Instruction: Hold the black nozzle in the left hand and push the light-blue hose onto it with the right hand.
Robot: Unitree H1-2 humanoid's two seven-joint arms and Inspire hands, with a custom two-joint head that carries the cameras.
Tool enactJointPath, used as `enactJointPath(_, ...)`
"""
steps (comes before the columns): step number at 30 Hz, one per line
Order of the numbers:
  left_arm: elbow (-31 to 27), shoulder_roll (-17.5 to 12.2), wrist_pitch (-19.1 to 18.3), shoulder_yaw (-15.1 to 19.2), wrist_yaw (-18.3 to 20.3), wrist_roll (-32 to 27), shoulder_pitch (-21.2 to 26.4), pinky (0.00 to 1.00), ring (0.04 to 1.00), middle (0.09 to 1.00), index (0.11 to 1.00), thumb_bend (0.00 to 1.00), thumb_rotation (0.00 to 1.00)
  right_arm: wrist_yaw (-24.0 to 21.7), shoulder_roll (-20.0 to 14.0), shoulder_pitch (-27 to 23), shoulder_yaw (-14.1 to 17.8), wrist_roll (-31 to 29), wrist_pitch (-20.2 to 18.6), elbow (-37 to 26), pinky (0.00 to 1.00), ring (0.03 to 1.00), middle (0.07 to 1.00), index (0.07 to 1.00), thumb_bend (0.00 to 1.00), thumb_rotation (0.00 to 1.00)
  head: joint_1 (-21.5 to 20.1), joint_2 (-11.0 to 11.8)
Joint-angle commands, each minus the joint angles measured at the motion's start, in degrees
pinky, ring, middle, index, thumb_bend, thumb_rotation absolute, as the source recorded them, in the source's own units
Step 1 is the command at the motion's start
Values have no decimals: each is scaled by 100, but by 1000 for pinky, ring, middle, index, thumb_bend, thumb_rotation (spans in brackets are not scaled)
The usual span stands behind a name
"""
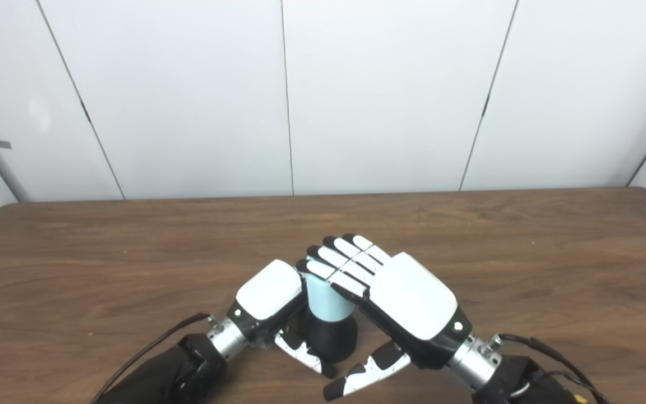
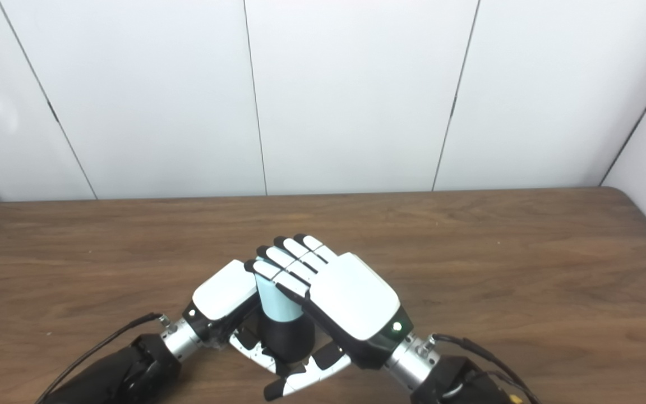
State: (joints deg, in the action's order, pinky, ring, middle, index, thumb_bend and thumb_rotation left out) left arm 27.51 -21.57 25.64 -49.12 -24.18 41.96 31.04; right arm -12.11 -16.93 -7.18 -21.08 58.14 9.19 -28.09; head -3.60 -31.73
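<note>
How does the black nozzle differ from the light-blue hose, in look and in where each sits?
The black nozzle is dark and flares wide at its base; the light-blue hose is pale and a plain straight cylinder. The nozzle sits lower, the hose stands on top of it. The left hand wraps the nozzle side, while the right hand lays its fingers over the hose's top. Both stand upright and joined.
</note>
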Motion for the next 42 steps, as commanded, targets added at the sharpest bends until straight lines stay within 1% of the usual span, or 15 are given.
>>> enactJointPath(1,780,640,127,-714,69,-206,-1337,255,334,423,528,515,0,-527,-206,204,-96,69,-12,243,940,930,918,867,894,787,-4,-4)
enactJointPath(4,768,637,127,-724,25,-217,-1343,249,323,421,529,514,0,-565,-213,234,-119,91,-24,262,929,926,915,869,896,785,5,-12)
enactJointPath(6,757,631,128,-742,-3,-250,-1346,226,298,411,529,513,0,-592,-211,254,-131,117,-41,265,931,928,914,865,897,782,5,-16)
enactJointPath(9,763,631,127,-736,-10,-220,-1351,246,326,423,529,514,0,-593,-213,282,-143,123,-48,296,929,926,912,862,900,768,4,-24)
enactJointPath(12,747,624,127,-735,-27,-197,-1355,246,324,423,530,514,0,-605,-222,297,-154,162,-54,325,927,928,916,865,897,769,4,-26)
enactJointPath(17,734,622,128,-735,-14,-251,-1366,216,287,406,526,512,0,-611,-241,317,-168,153,-59,411,932,932,920,868,894,767,12,-37)
enactJointPath(19,719,616,128,-742,-21,-248,-1368,205,273,456,495,520,0,-596,-246,324,-180,175,-52,424,931,931,921,868,893,768,12,-37)
enactJointPath(21,707,610,128,-743,-12,-240,-1367,195,261,470,486,522,0,-563,-251,331,-190,182,-41,452,935,929,919,867,897,772,12,-37)
enactJointPath(25,686,600,128,-765,-28,-267,-1367,180,245,472,484,522,0,-564,-266,338,-215,229,-45,464,938,933,924,871,894,788,15,-46)
enactJointPath(28,668,595,128,-749,-12,-247,-1374,182,246,473,483,522,0,-583,-265,337,-224,247,-51,457,941,932,923,874,895,782,14,-51)
enactJointPath(31,639,598,127,-704,53,-250,-1393,165,222,472,483,522,0,-562,-275,346,-239,311,-30,459,946,933,924,873,894,788,14,-51)
enactJointPath(35,626,597,128,-719,9,-276,-1390,150,202,471,483,523,0,-510,-307,351,-278,453,29,484,937,927,921,871,896,797,17,-47)
enactJointPath(39,640,607,127,-707,4,-253,-1386,156,213,472,483,523,0,-435,-307,365,-284,518,51,495,930,921,918,869,898,797,17,-47)
enactJointPath(42,651,612,127,-711,-10,-261,-1386,159,217,472,483,523,0,-430,-305,373,-292,577,42,479,951,935,930,882,895,801,17,-47)
